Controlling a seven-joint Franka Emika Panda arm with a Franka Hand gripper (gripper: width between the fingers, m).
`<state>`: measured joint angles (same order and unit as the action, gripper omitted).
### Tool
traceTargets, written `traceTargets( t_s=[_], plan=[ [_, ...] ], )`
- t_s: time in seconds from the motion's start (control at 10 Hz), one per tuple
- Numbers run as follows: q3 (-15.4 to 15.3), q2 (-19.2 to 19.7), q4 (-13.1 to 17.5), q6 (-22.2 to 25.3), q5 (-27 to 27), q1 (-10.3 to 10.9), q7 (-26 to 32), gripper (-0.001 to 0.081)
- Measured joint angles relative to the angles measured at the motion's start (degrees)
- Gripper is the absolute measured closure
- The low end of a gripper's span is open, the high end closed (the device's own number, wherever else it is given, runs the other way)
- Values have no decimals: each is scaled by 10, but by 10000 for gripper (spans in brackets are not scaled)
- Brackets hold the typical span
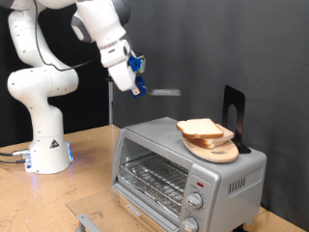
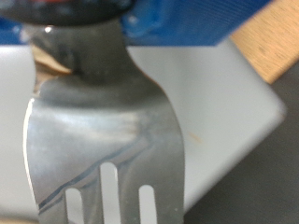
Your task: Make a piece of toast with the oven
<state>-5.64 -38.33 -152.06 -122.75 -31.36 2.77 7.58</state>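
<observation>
The silver toaster oven [image 1: 237, 179] stands on the wooden table at the exterior view's lower right, its wire rack [image 1: 154, 176] visible at the front. On its top lies a round wooden board [image 1: 217, 152] with pale bread slices [image 1: 203, 129] stacked on it. My gripper [image 1: 135, 77] hangs in the air above and to the left of the oven, shut on a metal slotted spatula [image 1: 166, 92] whose blade points towards the bread but is apart from it. In the wrist view the spatula blade [image 2: 103, 131] fills much of the frame; the bread is mostly hidden there, and the oven's pale grey top shows behind the blade.
A black upright stand [image 1: 234, 106] sits on the oven top behind the board. Two round knobs [image 1: 196, 201] and a red light [image 1: 200, 183] are on the oven's front right. The robot base [image 1: 48, 150] stands at the left on the table [image 1: 58, 203].
</observation>
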Motion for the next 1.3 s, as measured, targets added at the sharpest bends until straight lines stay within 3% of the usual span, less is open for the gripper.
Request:
traceTargets(
  t_s=[0.3,0.5,0.7,0.9,1.3],
  plan=[
    [22,20,12,3,32,-54,5,415],
    [31,34,20,4,32,-57,15,415],
    [6,39,20,14,78,-74,-55,415],
    [-3,57,29,-5,83,-96,-111,415],
    [11,137,114,46,128,-139,-128,415]
  ],
)
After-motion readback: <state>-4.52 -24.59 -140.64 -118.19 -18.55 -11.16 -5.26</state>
